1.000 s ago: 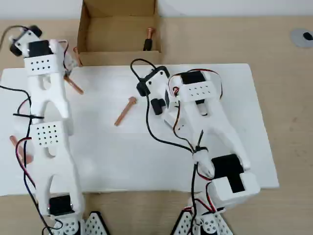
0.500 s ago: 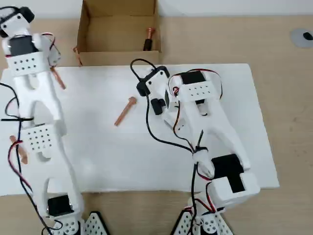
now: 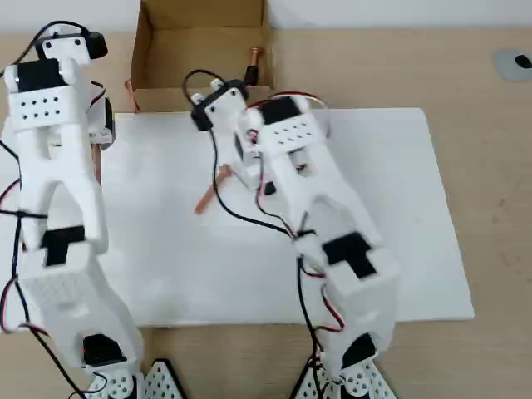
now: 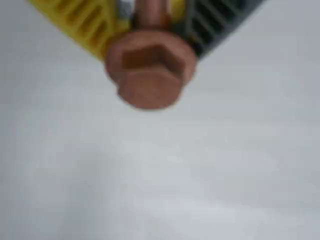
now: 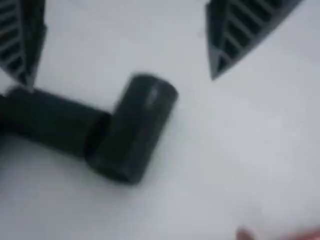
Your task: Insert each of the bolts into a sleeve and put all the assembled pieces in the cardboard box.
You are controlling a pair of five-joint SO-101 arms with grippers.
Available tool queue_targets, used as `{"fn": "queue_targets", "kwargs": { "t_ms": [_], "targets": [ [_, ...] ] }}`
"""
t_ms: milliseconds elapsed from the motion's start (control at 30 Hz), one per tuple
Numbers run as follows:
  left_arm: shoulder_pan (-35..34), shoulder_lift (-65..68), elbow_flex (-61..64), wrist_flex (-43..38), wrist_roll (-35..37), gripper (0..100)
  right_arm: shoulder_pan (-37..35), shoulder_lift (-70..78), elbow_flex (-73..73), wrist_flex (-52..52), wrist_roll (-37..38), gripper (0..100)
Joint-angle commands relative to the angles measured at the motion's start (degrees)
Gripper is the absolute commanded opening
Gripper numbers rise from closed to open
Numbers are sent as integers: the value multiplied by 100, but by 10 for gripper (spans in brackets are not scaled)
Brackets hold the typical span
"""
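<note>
wooden table (image 3: 486,166) carries a white board (image 3: 391,216), with the cardboard box (image 3: 199,99) just beyond the board's far edge. one assembled piece (image 3: 252,66) lies inside the box, against the wall on the right arm's side.

left gripper (image 4: 150,12): clamped on the held bolt (image 4: 150,67). the shank is pinched between the yellow finger and the dark finger, and the hex head sits clear of the fingertips, over the white board. in the high view this arm stands at the board's left edge, well apart from the sleeves.

right gripper (image 5: 120,65): fingers apart with nothing between them, hovering over the sleeve (image 5: 137,132). a second sleeve (image 5: 47,120) lies on the board with one end touching the first one's side.

key relation: the sleeve lies on its side below the gap between the right fingers. its long axis runs roughly crosswise to the line joining them, a little skewed. the right arm is clearly the nearer one.

judged next step: lower the right gripper and close across the sleeve's round flanks. a small wrist turn would square the grip. the touching second sleeve may get nudged.

loose bolt (image 3: 212,189): flat on the board, just beside the right gripper, head toward that gripper and shank running off toward the near left.

judged progress: one piece boxed, at least three bolts not yet sleeved.
</note>
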Motion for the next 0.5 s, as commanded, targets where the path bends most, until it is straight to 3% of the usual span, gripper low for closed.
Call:
{"fn": "queue_targets", "kwargs": {
  "t_ms": [0,300,467],
  "targets": [
    [18,-971,580,-246,193,9,-57,409,-1015,360,-220,267],
    [211,-2615,3156,-1055,176,9,-48,681,-1490,677,-413,267],
    [475,-3934,5037,-1960,193,9,-66,681,-1473,695,-519,267]
  ]
}}
